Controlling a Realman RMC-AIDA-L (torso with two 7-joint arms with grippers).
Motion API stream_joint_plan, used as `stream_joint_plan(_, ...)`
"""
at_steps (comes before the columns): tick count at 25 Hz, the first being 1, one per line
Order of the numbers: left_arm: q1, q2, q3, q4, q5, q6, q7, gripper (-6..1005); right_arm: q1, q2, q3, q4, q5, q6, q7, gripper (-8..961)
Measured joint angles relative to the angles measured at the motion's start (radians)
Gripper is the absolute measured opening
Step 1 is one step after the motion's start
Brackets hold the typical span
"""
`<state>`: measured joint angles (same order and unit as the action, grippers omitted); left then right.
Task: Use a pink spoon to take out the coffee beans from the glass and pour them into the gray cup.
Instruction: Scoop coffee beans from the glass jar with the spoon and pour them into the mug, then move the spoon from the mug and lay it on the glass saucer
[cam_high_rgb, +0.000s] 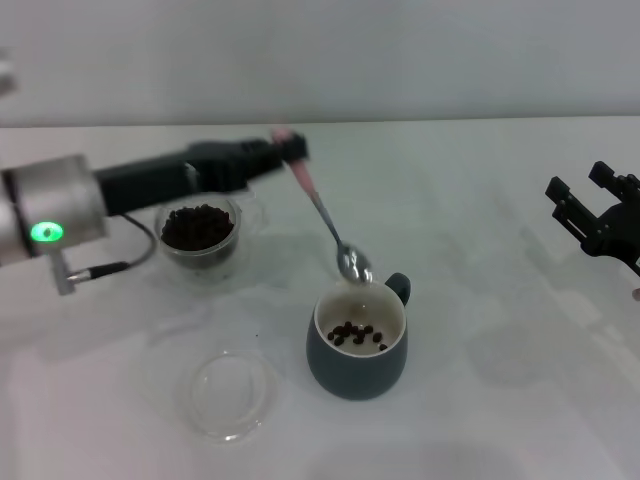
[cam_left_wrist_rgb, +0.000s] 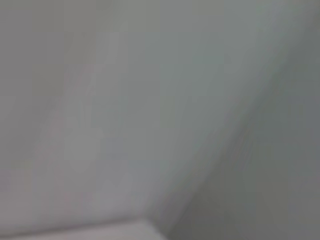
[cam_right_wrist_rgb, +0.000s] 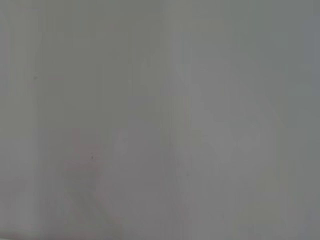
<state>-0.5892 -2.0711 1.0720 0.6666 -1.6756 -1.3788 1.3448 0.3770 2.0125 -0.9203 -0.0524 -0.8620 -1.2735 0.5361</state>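
Note:
In the head view my left gripper (cam_high_rgb: 285, 150) is shut on the pink handle of the pink spoon (cam_high_rgb: 325, 215). The spoon slants down to the right and its metal bowl (cam_high_rgb: 353, 265) hangs just above the far rim of the gray cup (cam_high_rgb: 357, 345). Several coffee beans (cam_high_rgb: 355, 334) lie inside the gray cup. The glass (cam_high_rgb: 200, 235) with a heap of dark beans stands under my left arm, left of the cup. My right gripper (cam_high_rgb: 590, 210) is parked at the right edge, away from everything. Both wrist views show only blank grey surface.
A flat clear round dish (cam_high_rgb: 232, 393) lies near the front, left of the gray cup. The white table (cam_high_rgb: 480, 400) runs back to a pale wall.

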Motion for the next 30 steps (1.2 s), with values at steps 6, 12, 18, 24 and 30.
stream_joint_plan(6,0.14,0.003,-0.122,-0.042,-0.099,-0.086,-0.017,127,0.006,0.0,0.0,-0.005,0.0,0.008,-0.004,668)
stream_joint_plan(12,0.283,0.031,-0.212,-0.204,-0.105,-0.124,-0.024,126,0.01,0.0,0.022,-0.014,0.0,0.013,-0.005,669)
stream_joint_plan(18,0.387,0.037,-0.229,-0.258,-0.097,-0.111,0.001,126,0.013,-0.001,0.026,-0.034,0.0,0.017,-0.005,668)
stream_joint_plan(24,0.383,0.033,-0.226,-0.3,-0.053,-0.053,0.036,127,0.021,-0.001,0.026,-0.049,0.0,0.02,-0.005,668)
stream_joint_plan(30,0.326,0.014,-0.222,-0.333,0.01,0.041,0.05,127,0.022,0.0,0.026,-0.051,0.0,0.018,-0.005,668)
